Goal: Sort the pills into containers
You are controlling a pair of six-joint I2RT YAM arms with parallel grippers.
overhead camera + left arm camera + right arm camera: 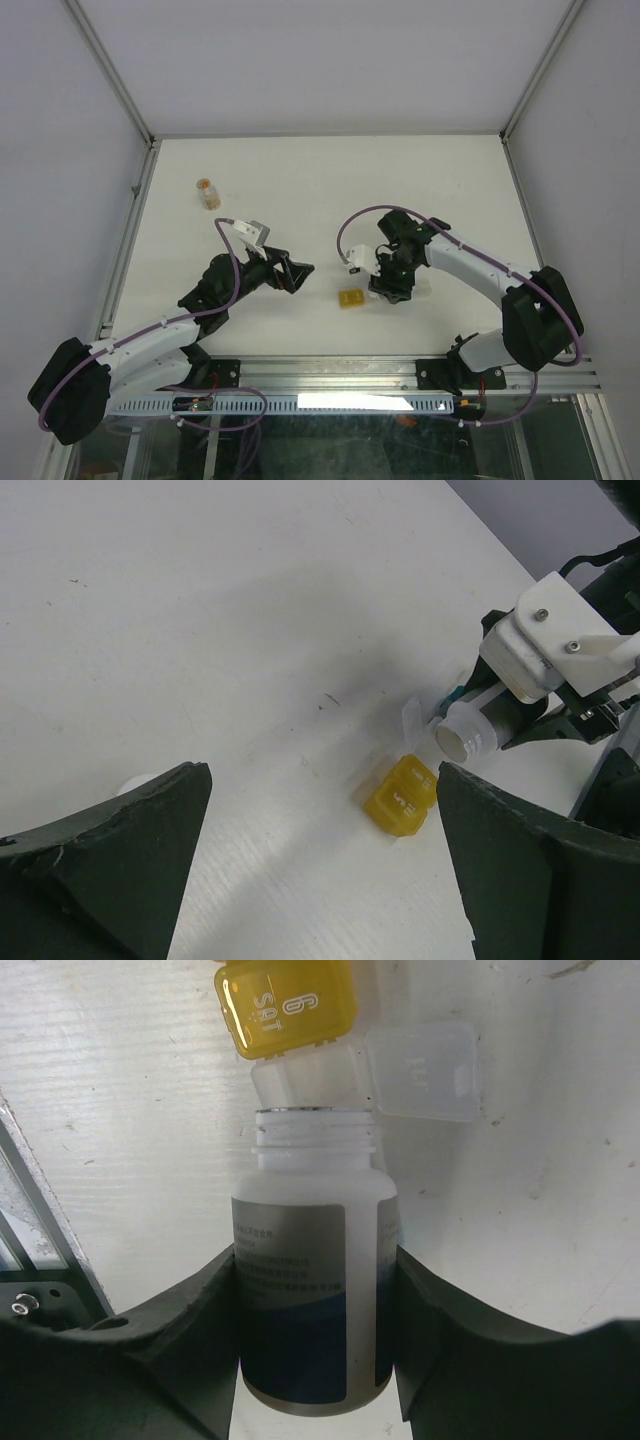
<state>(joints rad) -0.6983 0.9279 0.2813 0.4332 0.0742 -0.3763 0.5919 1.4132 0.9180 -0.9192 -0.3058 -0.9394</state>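
The containers strip lies on the white table; its yellow compartment [350,299] is shut and marked "6 SAT" [285,1005]. The clear compartment [305,1080] beside it is open, its lid [420,1070] flipped to the side. My right gripper [312,1260] is shut on an uncapped white bottle with a blue label [310,1290], and the bottle's mouth [462,740] is right at the open clear compartment. My left gripper [325,780] is open and empty, hovering left of the yellow compartment [402,796]. No pills show.
A small bottle [207,192] stands at the back left of the table. A small white round object [135,780] peeks out behind my left finger. The metal frame rail [400,375] runs along the near edge.
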